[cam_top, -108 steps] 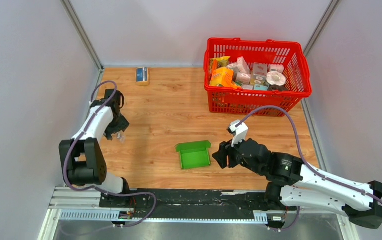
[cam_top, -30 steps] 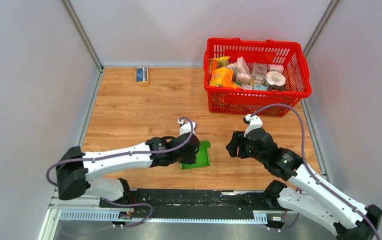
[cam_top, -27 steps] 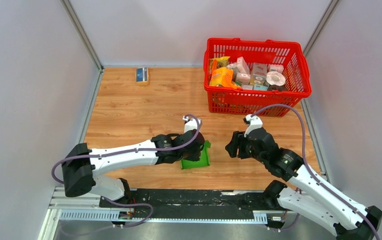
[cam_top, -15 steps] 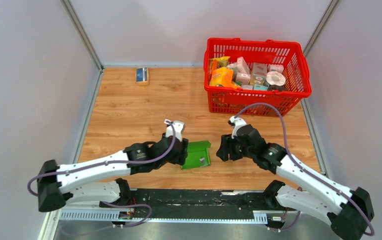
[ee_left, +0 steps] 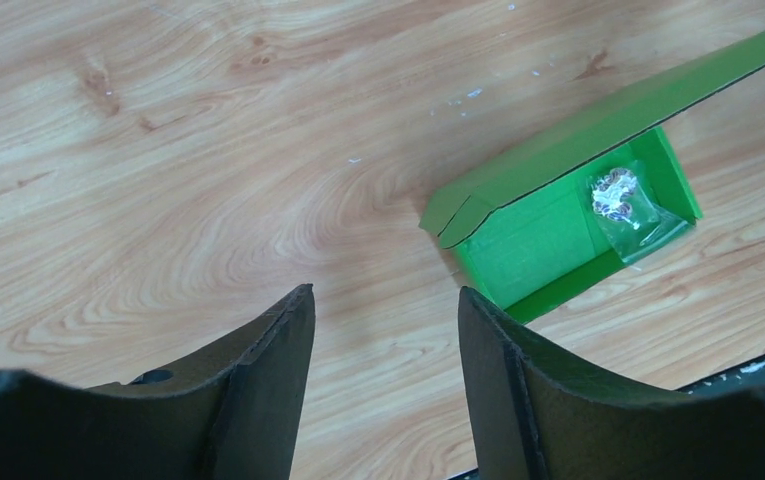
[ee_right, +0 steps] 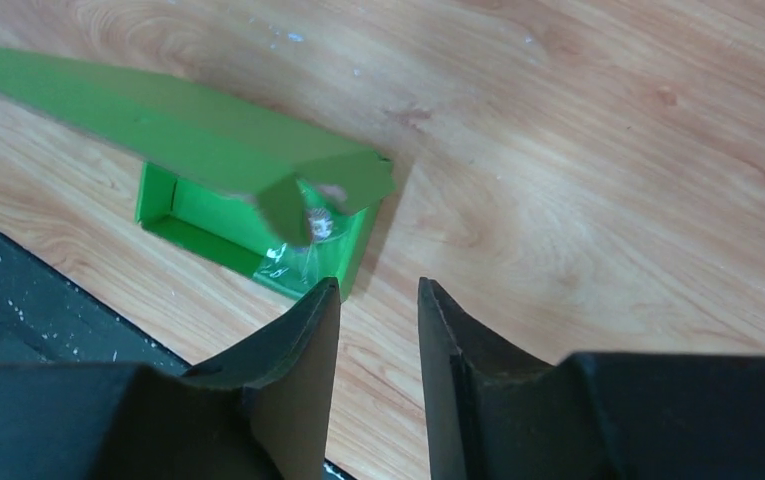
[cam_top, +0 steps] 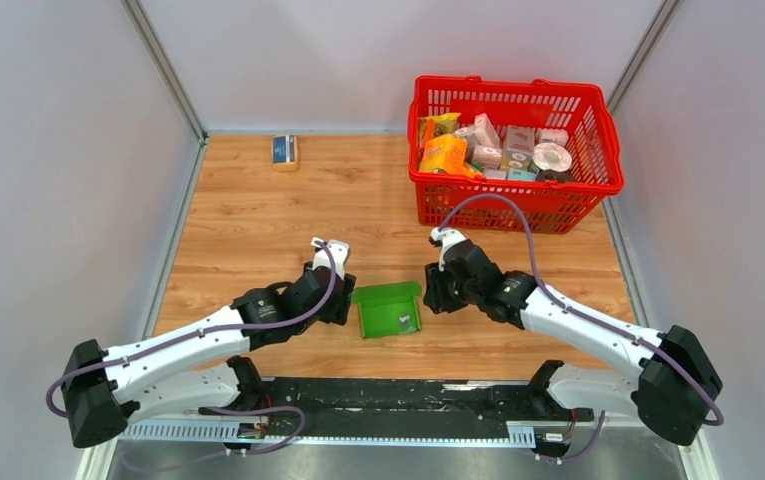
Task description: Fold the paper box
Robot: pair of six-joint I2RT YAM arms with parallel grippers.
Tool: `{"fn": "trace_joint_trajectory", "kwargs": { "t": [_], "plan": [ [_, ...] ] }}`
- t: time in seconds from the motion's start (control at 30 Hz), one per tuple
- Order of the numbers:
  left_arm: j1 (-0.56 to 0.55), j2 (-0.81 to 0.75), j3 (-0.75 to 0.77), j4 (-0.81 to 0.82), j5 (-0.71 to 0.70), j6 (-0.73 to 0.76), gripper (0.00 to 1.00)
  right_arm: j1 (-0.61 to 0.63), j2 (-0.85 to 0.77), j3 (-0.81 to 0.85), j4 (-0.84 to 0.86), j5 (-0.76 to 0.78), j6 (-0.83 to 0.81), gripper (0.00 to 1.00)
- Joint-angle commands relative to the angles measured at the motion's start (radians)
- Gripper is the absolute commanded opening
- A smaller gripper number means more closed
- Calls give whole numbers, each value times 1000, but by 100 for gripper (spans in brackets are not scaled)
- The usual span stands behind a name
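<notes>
The green paper box (cam_top: 383, 308) lies open on the wooden table, its side walls up and its lid flap standing at the far side. A small clear bag (cam_top: 405, 322) lies inside near its right wall. My left gripper (cam_top: 344, 300) is open and empty just left of the box. My right gripper (cam_top: 428, 291) is open and empty just right of it. The left wrist view shows the box (ee_left: 543, 235), the bag (ee_left: 620, 193) and my open gripper (ee_left: 383, 290) short of them. The right wrist view shows the box (ee_right: 183, 130) ahead of my gripper (ee_right: 378, 283).
A red basket (cam_top: 514, 200) full of packages stands at the back right. A small blue-and-tan box (cam_top: 284, 150) sits at the back left. A black rail (cam_top: 388, 392) runs along the near edge. Walls close both sides.
My left gripper, over the box a second ago, has drawn back to the left, and a small clear bag now lies in the box. My right gripper has moved left toward the box.
</notes>
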Motion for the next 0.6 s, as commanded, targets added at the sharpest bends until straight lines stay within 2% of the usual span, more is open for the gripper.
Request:
{"fn": "trace_joint_trajectory", "kwargs": {
  "t": [0.0,0.03,0.1,0.17,0.23,0.3,0.43,0.57],
  "plan": [
    [5,-29,-17,92,14,-4,63,188,-74,-33,38,126,37,38],
    [6,-46,-31,106,18,-14,63,229,-90,-42,49,189,44,38],
    [11,-61,-54,106,14,-58,62,308,-79,-48,70,226,73,29],
    [11,-87,-66,97,-5,-93,62,336,-33,-45,93,277,118,14],
    [9,-130,-92,102,-8,-129,62,357,43,-30,104,309,129,10],
    [9,-156,-111,96,-5,-152,63,360,106,-1,89,327,120,1],
    [9,-225,-123,59,20,-176,64,363,238,67,43,403,98,0],
    [9,-282,-149,28,20,-203,65,368,258,58,90,392,74,0]
  ]
}}
